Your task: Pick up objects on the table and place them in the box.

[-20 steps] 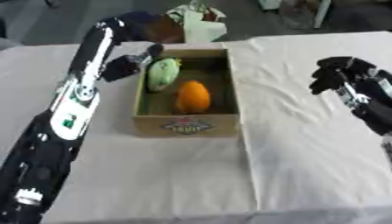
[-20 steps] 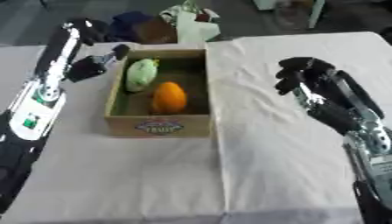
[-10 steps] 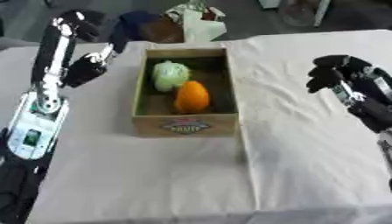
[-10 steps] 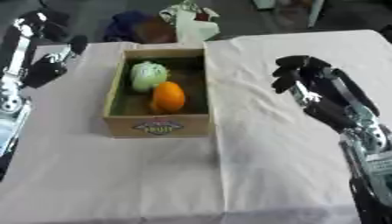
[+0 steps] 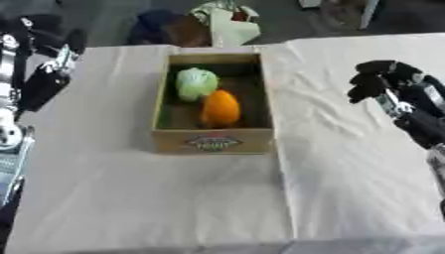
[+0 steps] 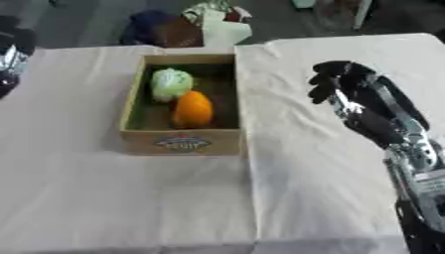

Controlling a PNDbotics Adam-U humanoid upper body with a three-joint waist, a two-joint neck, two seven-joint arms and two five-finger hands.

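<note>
a shallow brown cardboard box with a printed label on its near wall sits on the cream tablecloth, holding a pale green leafy vegetable at the far end and an orange oval fruit touching it just nearer. the robot's black left hand hangs to the box's left, apart from it and holding nothing; whether its fingers are straight or curled cannot be told. the black right hand hovers to the box's right, fingers curled downward, empty. no loose item shows on the cloth near either hand, so the placing step looks finished; the next move appears to call for finding anything left, or drawing both hands clear.
</note>
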